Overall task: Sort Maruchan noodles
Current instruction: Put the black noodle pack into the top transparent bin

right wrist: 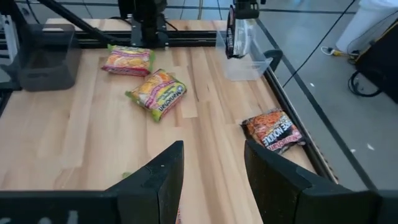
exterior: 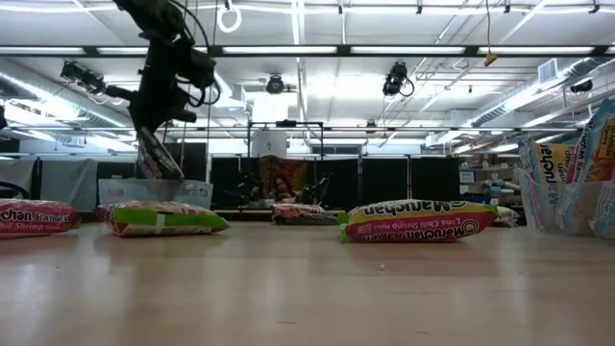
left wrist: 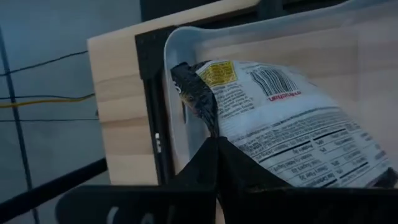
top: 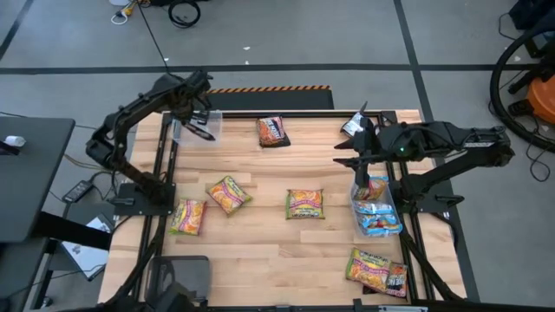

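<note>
My left gripper (top: 196,121) is shut on a dark Maruchan packet (left wrist: 280,124), whose white printed back faces the wrist camera, over the clear bin (top: 184,132) at the table's far left. The packet also shows in the low view (exterior: 156,154) and the right wrist view (right wrist: 231,32). My right gripper (right wrist: 211,168) is open and empty above the right clear bin (top: 357,210), which holds blue packets (top: 378,217). Orange-yellow packets (top: 228,193) (top: 188,217) (top: 304,204) lie flat on the table. A dark packet (top: 273,132) lies at the far middle. My left gripper pinches the packet between its two fingers at one edge, beside the dark crimped seam (left wrist: 202,118). The fingers come from above, pointing down. The packet hangs below them, clear of the table, over the clear bin (left wrist: 186,43).
Two more packets (top: 368,264) (top: 396,277) lie at the near right corner, and a silver one (top: 354,124) lies at the far right. Black frame rails (top: 160,173) run along both table sides. Bare wood shows in the table's near middle (top: 269,251).
</note>
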Robot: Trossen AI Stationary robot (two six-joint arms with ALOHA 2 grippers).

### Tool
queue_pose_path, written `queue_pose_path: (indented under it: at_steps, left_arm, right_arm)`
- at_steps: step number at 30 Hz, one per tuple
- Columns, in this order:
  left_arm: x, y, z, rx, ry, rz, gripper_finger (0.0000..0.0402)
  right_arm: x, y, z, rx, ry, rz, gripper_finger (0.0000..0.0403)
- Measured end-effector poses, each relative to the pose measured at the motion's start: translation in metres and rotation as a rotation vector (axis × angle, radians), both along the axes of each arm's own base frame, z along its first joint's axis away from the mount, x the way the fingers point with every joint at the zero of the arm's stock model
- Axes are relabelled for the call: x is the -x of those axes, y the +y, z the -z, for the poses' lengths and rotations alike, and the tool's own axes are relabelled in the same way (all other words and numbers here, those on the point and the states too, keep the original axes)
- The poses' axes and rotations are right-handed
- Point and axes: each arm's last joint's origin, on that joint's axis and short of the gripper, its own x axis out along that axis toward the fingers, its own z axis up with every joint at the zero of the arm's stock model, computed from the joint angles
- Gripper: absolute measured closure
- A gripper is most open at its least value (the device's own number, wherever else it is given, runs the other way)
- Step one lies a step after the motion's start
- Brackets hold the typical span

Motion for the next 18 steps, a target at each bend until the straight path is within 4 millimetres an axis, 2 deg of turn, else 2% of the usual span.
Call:
queue_pose_path:
  at_steps: [9,18]
  left_arm:
    - [0.001,0.017,-0.011,-0.078,-0.097,0.062,0.0398]
    - [0.007,0.036,0.001,-0.103,0.031,0.089,0.0398]
  right_arm:
    - [-0.003,-0.02,-0.005,0.058,-0.039,0.101,0.0228]
    - [-0.003,-0.027,-0.005,0.002,-0.057,0.127,0.0228]
